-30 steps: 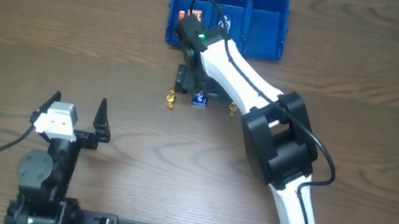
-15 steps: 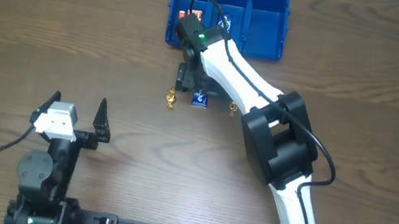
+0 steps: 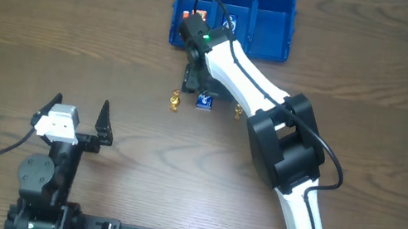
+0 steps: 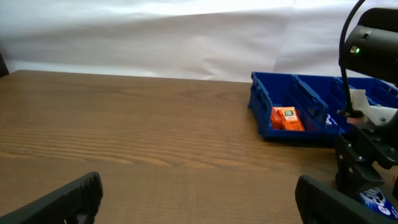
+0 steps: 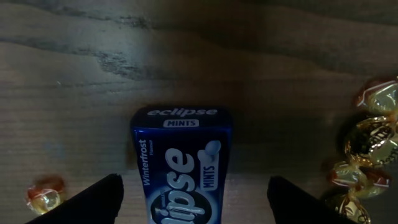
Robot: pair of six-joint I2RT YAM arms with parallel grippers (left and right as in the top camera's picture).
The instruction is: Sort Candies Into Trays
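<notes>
So the right gripper has been closing in the last second. Its fingers are still spread, straddling the dark blue rectangular mint tin (nothing clamped yet). I'd say the grab is lined up but not done. The tin is glossy and lies flat, label up, on the brown wooden table. It's near the blue plastic three-compartment tray, with gold foil-wrapped candies beside it. The left gripper sits spread too, well apart.

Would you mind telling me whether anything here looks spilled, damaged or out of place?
Nothing looks spilled or damaged. The mint box and several gold-wrapped candies lie on the table outside the blue tray, unsorted rather than odd.
</notes>
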